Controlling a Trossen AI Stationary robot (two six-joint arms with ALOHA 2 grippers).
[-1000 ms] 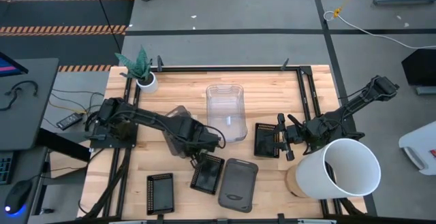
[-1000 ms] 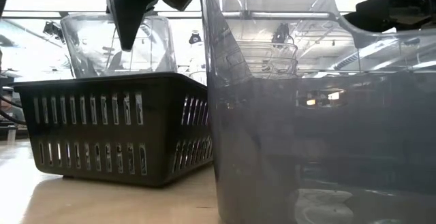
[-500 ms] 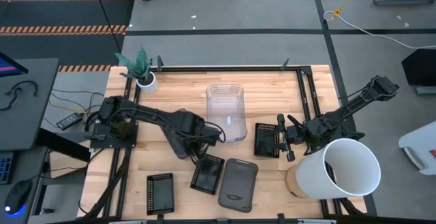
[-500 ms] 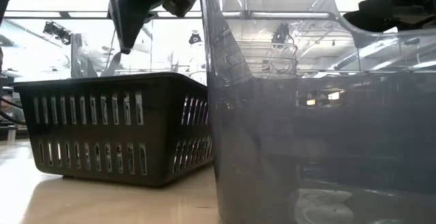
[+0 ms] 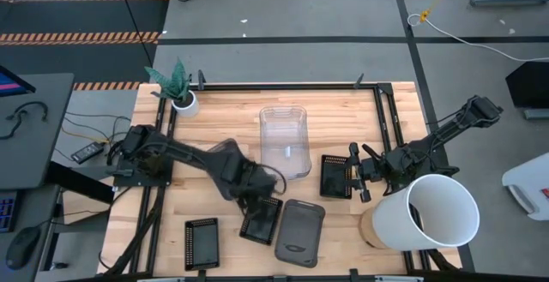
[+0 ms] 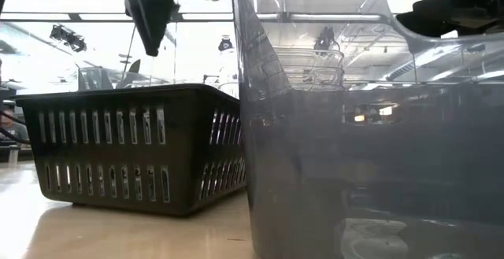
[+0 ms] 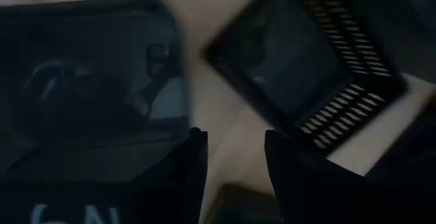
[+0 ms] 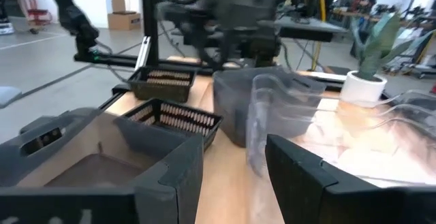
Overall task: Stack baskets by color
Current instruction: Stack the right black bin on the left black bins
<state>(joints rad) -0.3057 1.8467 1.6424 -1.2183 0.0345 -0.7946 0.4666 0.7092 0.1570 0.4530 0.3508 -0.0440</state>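
My left gripper (image 5: 257,191) hangs open, pointing down, over the bare table between a smoky grey basket (image 5: 223,158) lying under its arm and a black mesh basket (image 5: 261,220). In the left wrist view its fingers (image 7: 193,166) frame bare wood, with the mesh basket (image 7: 306,67) and a dark grey basket (image 7: 88,94) beyond. That dark grey basket (image 5: 299,232) rests on the table near the front edge. A clear basket (image 5: 284,141) sits mid-table. My right gripper (image 5: 360,174) waits open and level beside another black mesh basket (image 5: 336,177).
A third black mesh basket (image 5: 202,243) lies at the front left. A large white bucket (image 5: 433,215) stands at the front right, and a small white plant pot (image 5: 183,102) at the far left. In the low view the dark grey basket (image 6: 370,133) blocks the right half.
My left gripper has opened and let go of the smoky grey basket, which has sunk from above the black mesh basket's rim down to the table behind it. The gripper has then shifted a little toward the table's near edge.
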